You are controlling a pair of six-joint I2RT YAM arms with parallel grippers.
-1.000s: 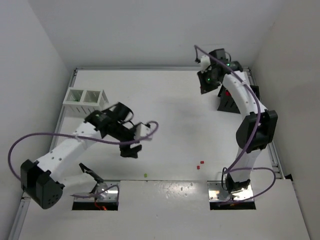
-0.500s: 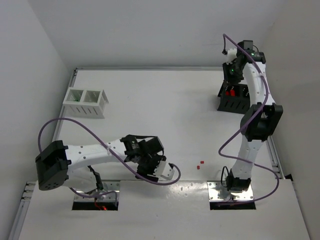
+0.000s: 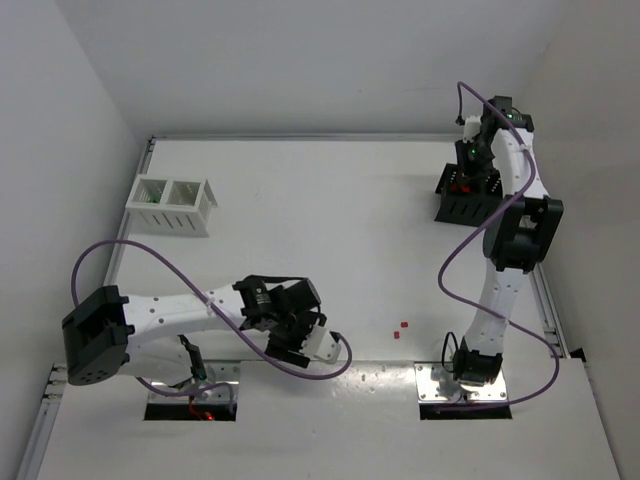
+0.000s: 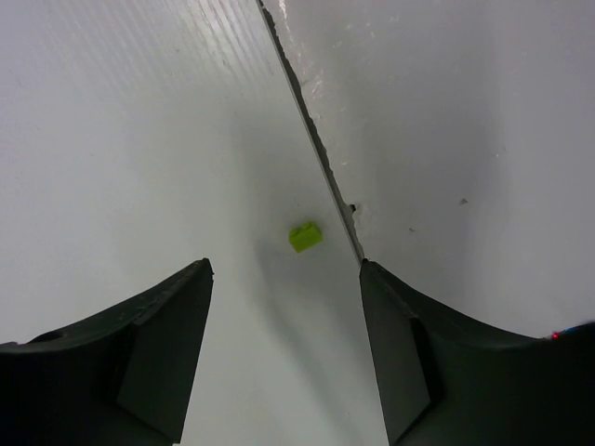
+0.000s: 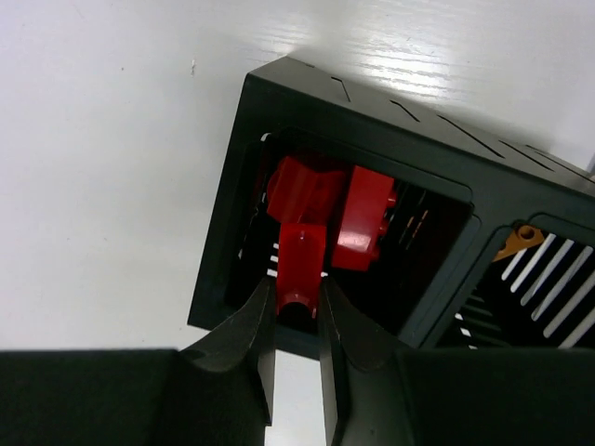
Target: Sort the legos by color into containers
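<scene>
My right gripper (image 5: 297, 295) is shut on a small red brick (image 5: 301, 263) and holds it over the left compartment of the black bin (image 5: 221, 243), where other red bricks (image 5: 333, 197) lie. An orange-tan piece (image 5: 521, 240) shows in its right compartment. The black bin (image 3: 462, 207) stands at the far right. My left gripper (image 4: 284, 271) is open above the table, with a yellow-green brick (image 4: 305, 236) lying just ahead between the fingers, beside a seam. In the top view the left gripper (image 3: 298, 336) is low near the front edge. The white slatted bin (image 3: 172, 204) stands far left. Two red bricks (image 3: 402, 328) lie loose.
White walls close in the table at the back and sides. A seam (image 4: 316, 153) runs across the near edge by the yellow-green brick. Purple cables loop off both arms. The arm bases sit at the front edge.
The right gripper moved from left of the black bin to over it with the red brick. The left arm swung from mid-table down to the front edge over the yellow-green brick.
</scene>
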